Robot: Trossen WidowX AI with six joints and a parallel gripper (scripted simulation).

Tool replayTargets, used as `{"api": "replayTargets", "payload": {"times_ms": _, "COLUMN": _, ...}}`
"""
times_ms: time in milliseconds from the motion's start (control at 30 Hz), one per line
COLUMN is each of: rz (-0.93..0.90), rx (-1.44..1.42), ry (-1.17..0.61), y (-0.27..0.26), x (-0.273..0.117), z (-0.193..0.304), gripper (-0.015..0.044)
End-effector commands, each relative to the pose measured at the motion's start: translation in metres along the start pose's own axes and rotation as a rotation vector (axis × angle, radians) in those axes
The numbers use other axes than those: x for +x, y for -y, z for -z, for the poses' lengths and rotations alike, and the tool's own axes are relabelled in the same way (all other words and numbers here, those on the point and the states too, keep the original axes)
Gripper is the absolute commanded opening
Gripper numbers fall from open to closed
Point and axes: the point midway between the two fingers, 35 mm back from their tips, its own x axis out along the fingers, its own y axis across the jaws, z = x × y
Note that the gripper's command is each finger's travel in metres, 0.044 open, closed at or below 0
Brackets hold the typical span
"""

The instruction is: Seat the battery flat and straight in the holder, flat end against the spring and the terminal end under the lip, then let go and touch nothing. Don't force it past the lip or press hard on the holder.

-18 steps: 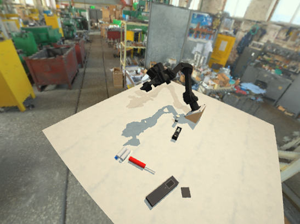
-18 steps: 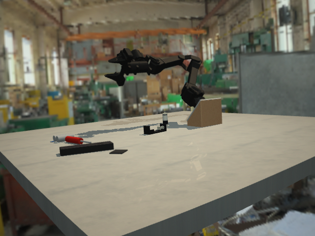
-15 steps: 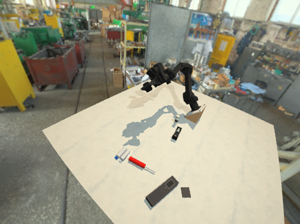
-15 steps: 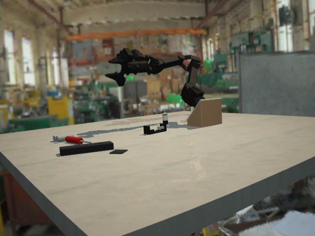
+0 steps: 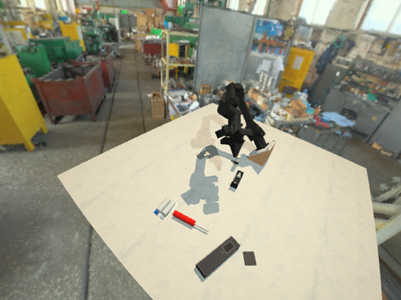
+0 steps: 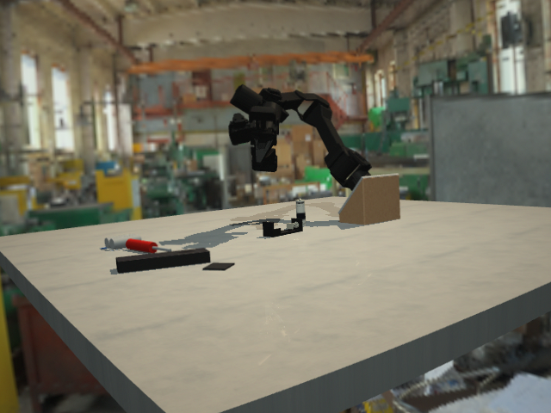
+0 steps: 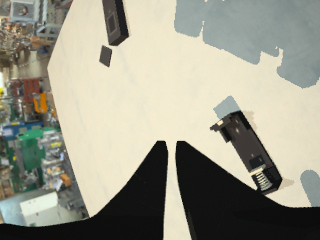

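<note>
"Edges?"
"Table edges [image 5: 116,243] [image 6: 355,373] [image 7: 56,107] lie well out from the pressed-together gripper [image 5: 236,155] [image 6: 264,169] [image 7: 170,148]."
"Battery [image 5: 236,161] [image 6: 300,207]?"
"Upright, lower than the fingertips, probably baseward, near the holder [image 5: 233,185] [image 6: 269,229] [image 7: 248,145]."

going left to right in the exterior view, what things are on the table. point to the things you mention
white cylinders [image 5: 165,207] [image 6: 119,242], red-handled tool [image 5: 184,218] [image 6: 140,245], small flat dark square [image 5: 249,258] [image 6: 218,266] [image 7: 105,56], battery holder [image 5: 235,185] [image 6: 269,229] [image 7: 247,142], upright battery [image 5: 236,161] [image 6: 300,207], brown wedge-shaped block [image 5: 260,158] [image 6: 381,199]; the long dark bar [image 5: 212,260] [image 6: 162,261] [image 7: 115,25] overlaps the tool's span, so it is left out
</note>
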Motion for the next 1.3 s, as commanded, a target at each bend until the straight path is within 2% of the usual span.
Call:
{"api": "replayTargets", "payload": {"times_ms": 0, "rz": 0.439, "rx": -0.080, "ry": -0.261, "y": 0.025, "x": 0.001, "z": 0.076, "gripper": 0.0000}}
{"api": "replayTargets", "payload": {"times_ms": 133, "rz": 0.758, "rx": -0.229, "ry": -0.276, "y": 0.043, "x": -0.021, "z": 0.098, "gripper": 0.0000}}
{"api": "replayTargets", "payload": {"times_ms": 200, "rz": 0.807, "rx": -0.259, "ry": -0.266, "y": 0.045, "x": -0.025, "z": 0.098, "gripper": 0.0000}}
{"api": "replayTargets", "payload": {"times_ms": 600, "rz": 0.807, "rx": -0.259, "ry": -0.267, "y": 0.045, "x": -0.024, "z": 0.099, "gripper": 0.0000}}
{"api": "replayTargets", "payload": {"times_ms": 967, "rz": 0.807, "rx": -0.259, "ry": -0.264, "y": 0.100, "x": 0.025, "z": 0.108, "gripper": 0.0000}}
{"api": "replayTargets", "payload": {"times_ms": 1267, "rz": 0.808, "rx": -0.259, "ry": -0.264, "y": 0.109, "x": 0.023, "z": 0.105, "gripper": 0.0000}}
